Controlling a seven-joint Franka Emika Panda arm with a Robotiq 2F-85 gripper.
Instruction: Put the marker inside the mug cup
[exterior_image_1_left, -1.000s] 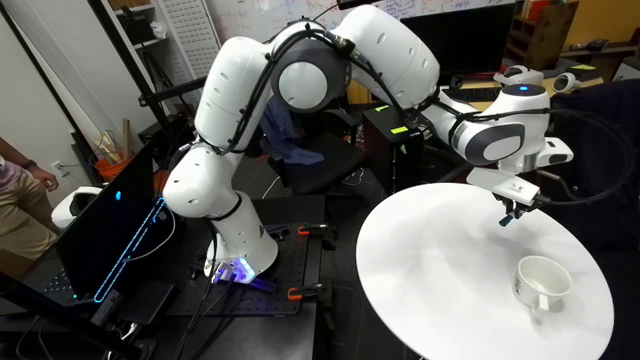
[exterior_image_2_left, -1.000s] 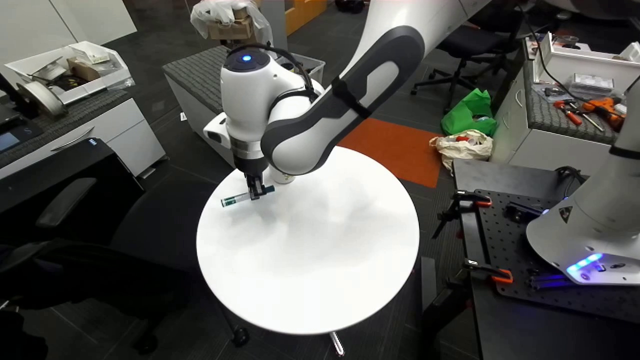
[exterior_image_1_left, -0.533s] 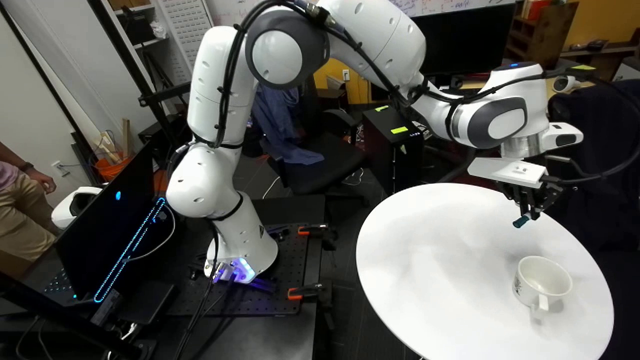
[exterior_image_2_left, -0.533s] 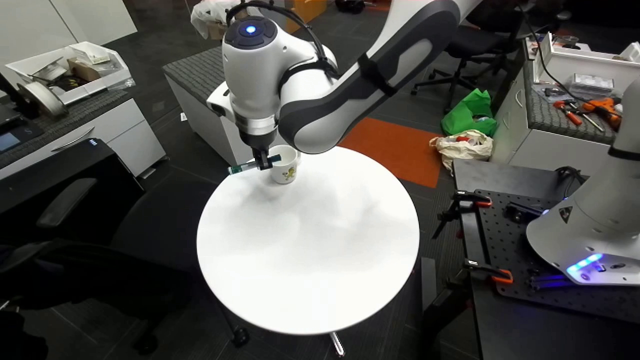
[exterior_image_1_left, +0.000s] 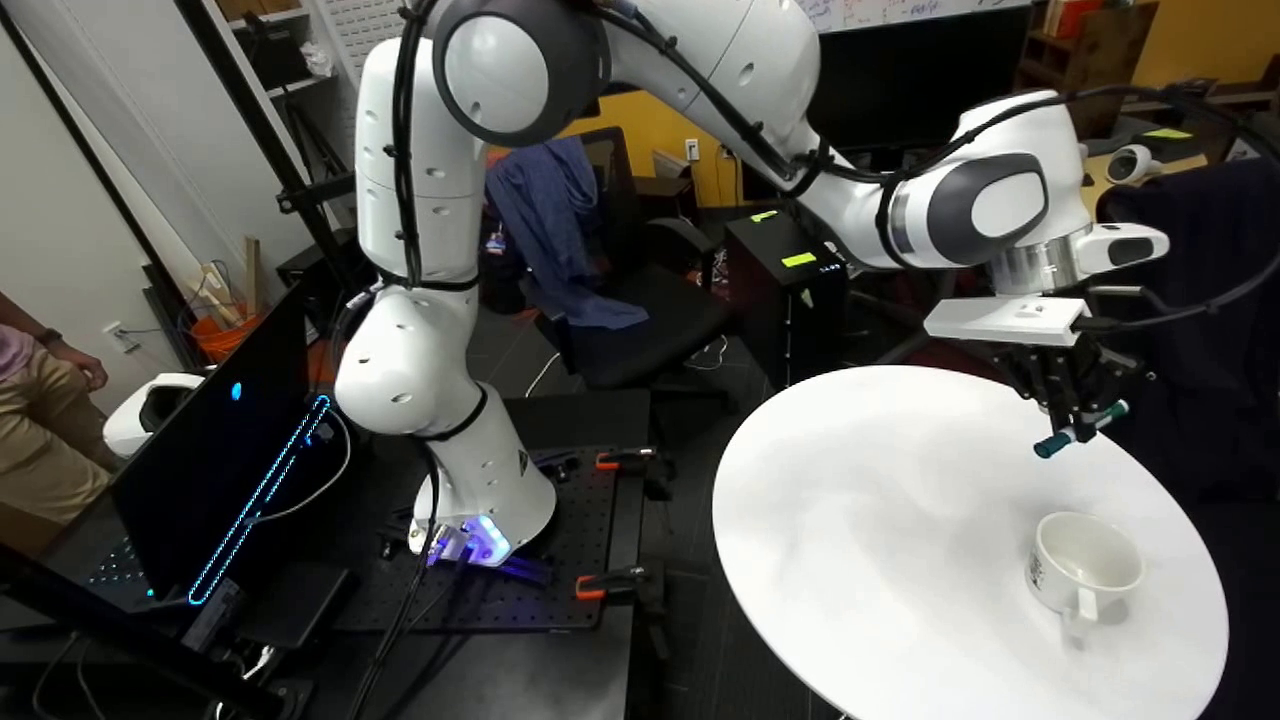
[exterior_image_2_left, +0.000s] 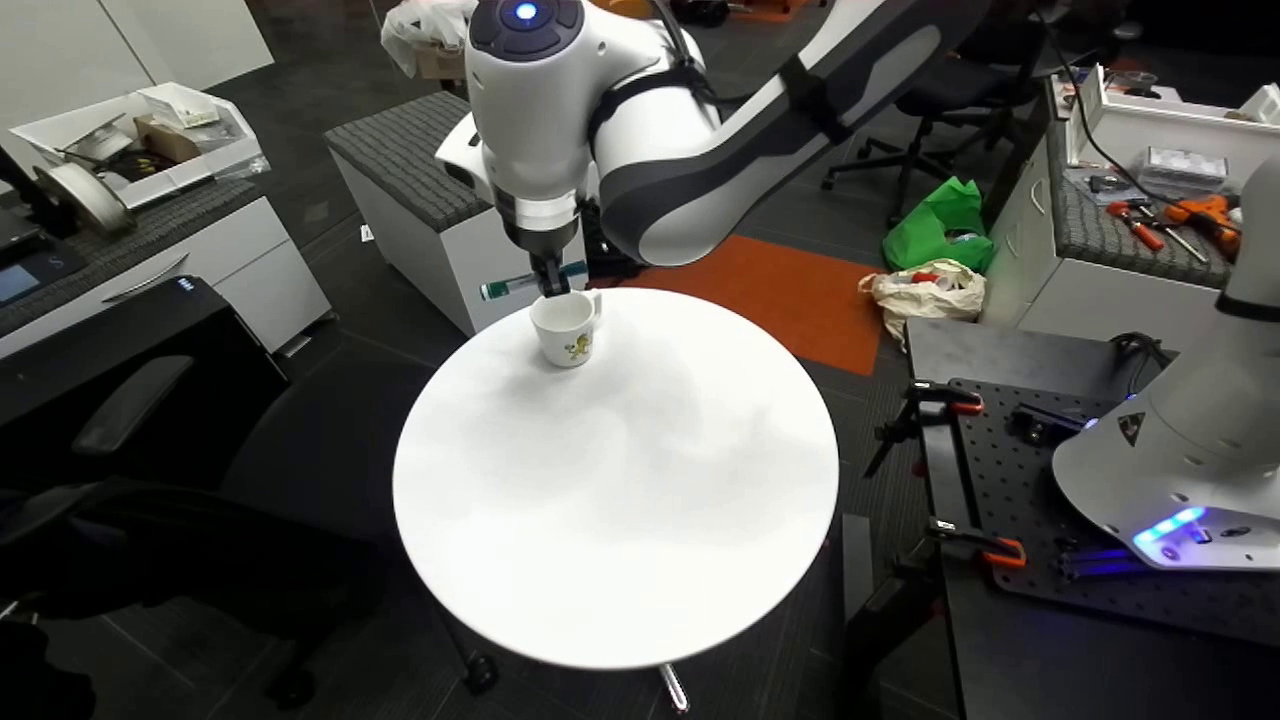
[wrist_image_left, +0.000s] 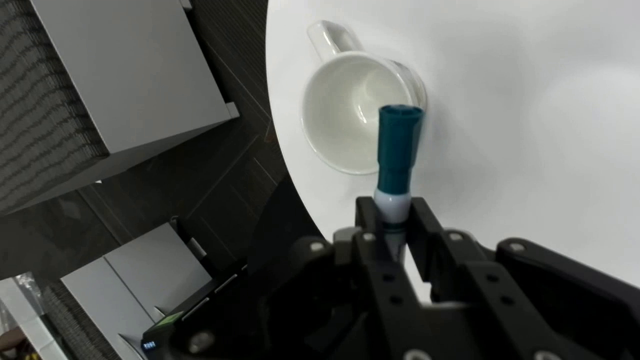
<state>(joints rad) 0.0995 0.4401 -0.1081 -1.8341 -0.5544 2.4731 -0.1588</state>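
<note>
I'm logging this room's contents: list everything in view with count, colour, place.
table: 1, white, beside bench
mug cup: 1, white, on table
marker: 1, teal-capped, in jaws
bench: 1, black, under arm
clamps: 2, black-orange, bench edge
cabinets: several, white, around table
floor bags: 2, green and cream, beside cabinets
chairs: several, black, around table
other clutter: uncounted, mixed, background
person: 1, tan trousers, picture edge
arm: 1, white-grey, on bench
jaws: 1 pair, black, shut on marker

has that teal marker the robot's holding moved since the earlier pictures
Yes, upward in the picture. In an exterior view, the marker overlapped the mug cup half a second ago; now it shows above the rim.
</note>
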